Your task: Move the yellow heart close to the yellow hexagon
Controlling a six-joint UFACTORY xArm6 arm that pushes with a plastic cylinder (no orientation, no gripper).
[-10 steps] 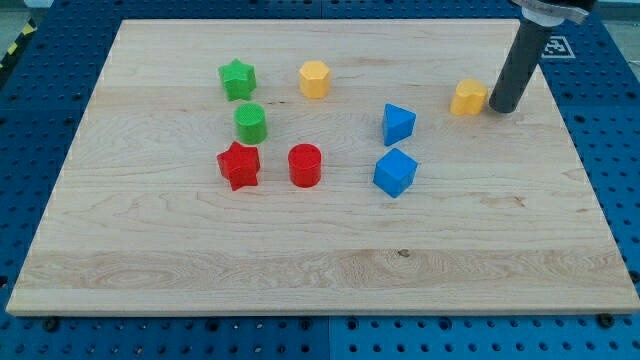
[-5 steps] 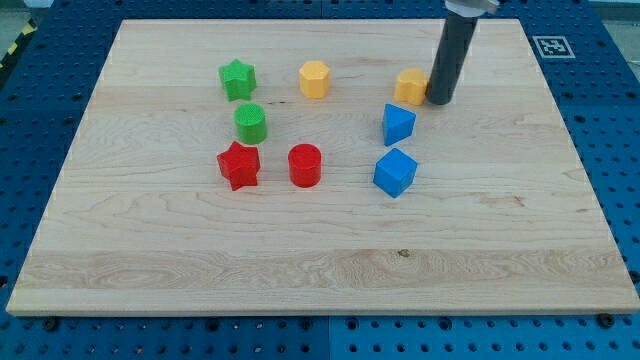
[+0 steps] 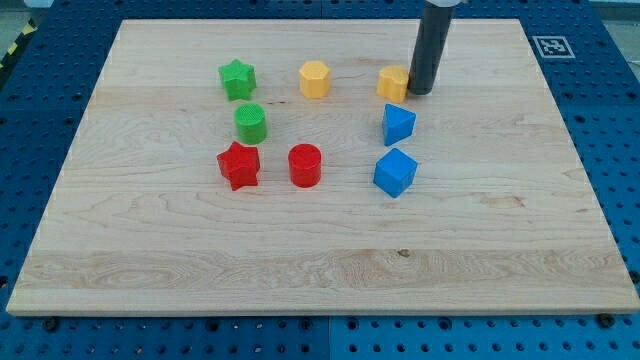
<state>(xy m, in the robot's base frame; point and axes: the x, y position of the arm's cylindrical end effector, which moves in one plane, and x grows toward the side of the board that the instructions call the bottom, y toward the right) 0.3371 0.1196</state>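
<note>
A pale wooden bench (image 3: 320, 250) fills the view, resting on a blue pegboard (image 3: 620, 150); my tip (image 3: 420, 92) touches the right side of the yellow heart (image 3: 392, 83) near the view's top; the yellow hexagon (image 3: 314, 78) sits to the heart's left, apart from it; further left are a green star (image 3: 237, 79) and green cylinder (image 3: 250, 122); below lie a red star (image 3: 238, 165), red cylinder (image 3: 304, 165) and two blue blocks (image 3: 398, 124) (image 3: 394, 172).
</note>
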